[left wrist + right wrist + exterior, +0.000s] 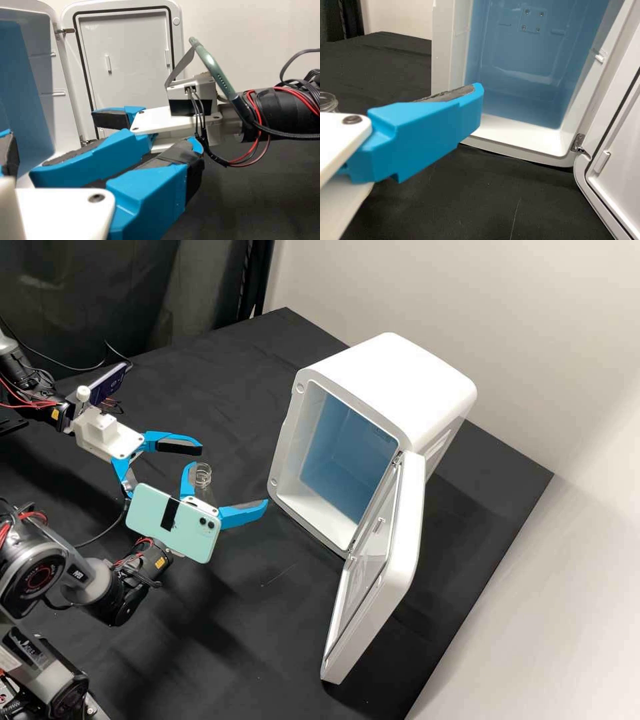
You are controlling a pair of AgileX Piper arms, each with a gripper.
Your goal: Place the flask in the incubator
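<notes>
Nothing is gripped yet at the black bench (253,633). The small glass flask (204,475) stands upright on it, a little way short of the white incubator (393,383), whose door (393,540) hangs wide open on a blue-lined chamber. By the look of things the opening is done, while the pick-up and the carry inside are still to come. The right gripper (230,488) hovers low just beside the flask, fingers spread wide and pointing toward the opening, holding nothing. The left gripper (163,467) sits close by on the side away from the incubator, its fingers likewise splayed with nothing clasped between them.
</notes>
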